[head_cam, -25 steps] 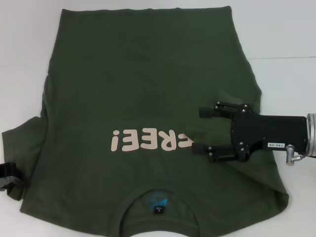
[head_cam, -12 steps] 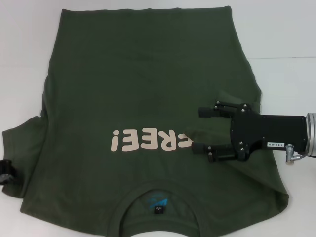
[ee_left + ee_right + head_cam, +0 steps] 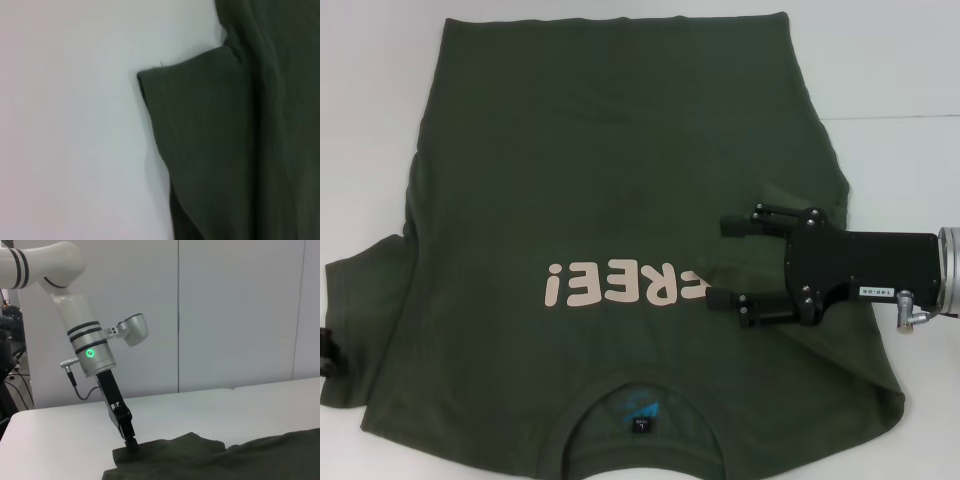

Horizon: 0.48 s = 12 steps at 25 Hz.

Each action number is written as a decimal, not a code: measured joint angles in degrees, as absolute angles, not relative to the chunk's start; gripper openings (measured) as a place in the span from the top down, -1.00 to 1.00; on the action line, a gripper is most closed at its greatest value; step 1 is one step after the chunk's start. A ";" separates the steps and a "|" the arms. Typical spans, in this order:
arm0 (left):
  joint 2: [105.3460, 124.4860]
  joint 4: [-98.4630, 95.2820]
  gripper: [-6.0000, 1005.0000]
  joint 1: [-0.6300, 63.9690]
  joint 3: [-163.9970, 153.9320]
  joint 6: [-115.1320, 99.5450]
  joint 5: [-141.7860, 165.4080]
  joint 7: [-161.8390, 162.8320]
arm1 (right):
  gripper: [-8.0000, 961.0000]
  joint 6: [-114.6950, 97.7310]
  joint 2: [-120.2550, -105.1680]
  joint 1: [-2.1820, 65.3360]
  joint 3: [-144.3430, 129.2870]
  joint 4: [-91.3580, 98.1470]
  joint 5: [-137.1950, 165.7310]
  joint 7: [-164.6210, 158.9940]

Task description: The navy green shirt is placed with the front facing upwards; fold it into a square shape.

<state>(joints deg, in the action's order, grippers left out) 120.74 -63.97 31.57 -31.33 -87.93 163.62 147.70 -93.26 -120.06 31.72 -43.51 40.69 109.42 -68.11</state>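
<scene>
**Soft cotton, one sleeve folded in, one still out**

The right gripper [image 3: 728, 262] lies low over the chest of the navy green shirt [image 3: 590, 180], its two black fingers spread apart with nothing between them, one tip beside the first letter of the pink "FREE!" lettering [image 3: 625, 284]. Around it the cloth is doubled: the right-side sleeve appears to be turned in over the body, leaving a diagonal ridge of folds running toward the shoulder near the robot.

The left gripper [image 3: 131, 442] is at the far side, at the outer edge of the left sleeve [image 3: 360, 300]. In the right wrist view its tip sits at the sleeve's corner, pinching cloth; in the head view only a sliver of it shows at the frame's edge.

The shirt lies front up on the white table [image 3: 900, 80], neck label [image 3: 640, 424] nearest the robot, hem away.

By its look this is light, limp cotton: it will drape and drag, not hold shape, and a single pinched layer may peel off the one below. The sleeve cuff and shoulder seam are the firmer places to grasp; a hold on the open chest fabric would only bunch it.
</scene>
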 joint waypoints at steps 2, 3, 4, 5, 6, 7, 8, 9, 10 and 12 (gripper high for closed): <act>120.78 -63.75 0.86 31.57 -31.58 -87.97 163.62 147.70 | -0.91 -93.26 -120.06 31.79 -43.56 40.66 109.42 -68.12; 120.78 -63.65 0.86 31.57 -31.59 -87.95 163.55 147.69 | -0.91 -93.25 -120.06 31.81 -43.56 40.62 109.41 -68.12; 120.79 -63.60 0.86 31.58 -31.58 -87.93 163.47 147.69 | -0.91 -93.25 -120.06 31.84 -43.57 40.58 109.42 -68.12; 120.79 -63.53 0.86 31.60 -31.51 -87.91 163.32 147.68 | -0.91 -93.25 -120.06 31.86 -43.58 40.56 109.41 -68.12; 120.80 -63.48 0.86 31.60 -31.40 -87.90 163.25 147.68 | -0.91 -93.25 -120.06 31.86 -43.58 40.56 109.41 -68.12; 120.80 -63.44 0.86 31.61 -31.29 -87.91 163.20 147.67 | -0.91 -93.25 -120.06 31.86 -43.59 40.54 109.41 -68.12; 120.81 -63.38 0.86 31.65 -31.16 -87.92 163.15 147.67 | -0.91 -93.25 -120.06 31.85 -43.59 40.52 109.42 -68.12; 120.80 -63.29 0.85 31.71 -31.13 -87.93 163.13 147.67 | -0.91 -93.25 -120.05 31.83 -43.59 40.49 109.42 -68.11; 120.78 -63.09 0.85 31.79 -31.08 -87.99 163.11 147.68 | -0.91 -93.25 -120.06 31.79 -43.59 40.45 109.42 -68.12; 120.68 -62.45 0.85 31.99 -31.05 -88.04 163.08 147.70 | -0.91 -93.25 -120.06 31.77 -43.60 40.38 109.41 -68.12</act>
